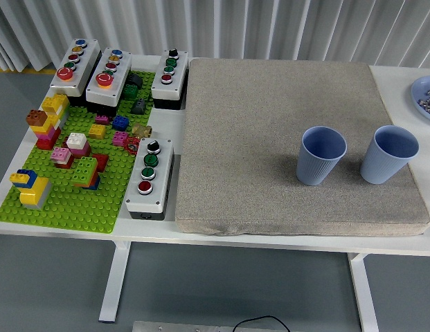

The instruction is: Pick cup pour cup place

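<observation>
two blue cups [321, 155] [388, 153] upright (apart) on grey mat [270, 124]; no hand visible.

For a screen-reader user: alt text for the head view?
Two blue cups stand upright side by side on a grey mat on a white table. Left of the mat lie button boxes and a green brick plate.
</observation>
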